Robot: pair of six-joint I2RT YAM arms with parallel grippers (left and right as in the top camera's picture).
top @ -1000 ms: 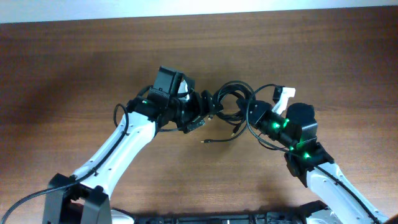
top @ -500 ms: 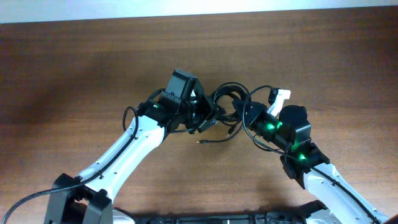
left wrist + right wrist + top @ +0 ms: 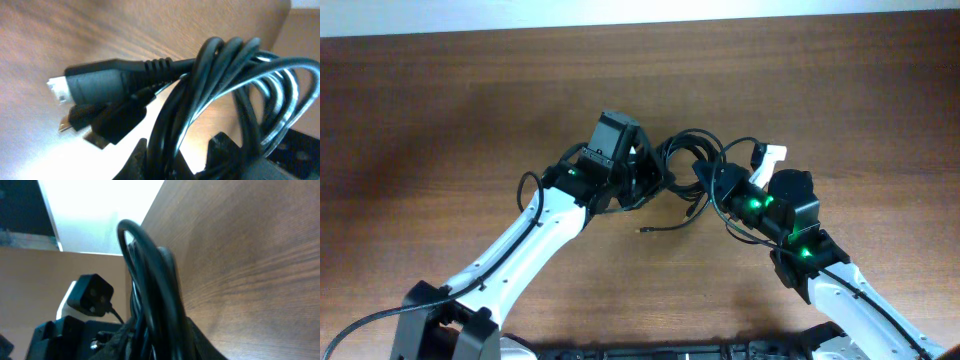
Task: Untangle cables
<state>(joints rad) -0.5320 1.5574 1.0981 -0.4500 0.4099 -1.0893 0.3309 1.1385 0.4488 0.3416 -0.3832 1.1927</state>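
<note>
The cables (image 3: 692,150) form a black clump of loops in the air above the wooden table between my two grippers. My left gripper (image 3: 655,182) meets the clump from the left. In the left wrist view it (image 3: 181,137) is shut on several strands of the cables (image 3: 235,90), with plug ends (image 3: 95,85) sticking out to the left. My right gripper (image 3: 705,180) meets the clump from the right. In the right wrist view the cables (image 3: 150,280) rise out from between its fingers (image 3: 162,340). How tightly they hold cannot be made out there.
One loose cable end (image 3: 665,226) hangs in the air just below the clump. The table's far edge (image 3: 640,25) runs along the top. The left arm's wrist camera (image 3: 90,295) shows close behind the bundle in the right wrist view.
My left arm moved right into the clump and its gripper closed on strands. My right arm shifted slightly left. The loose cable end moved a little left.
</note>
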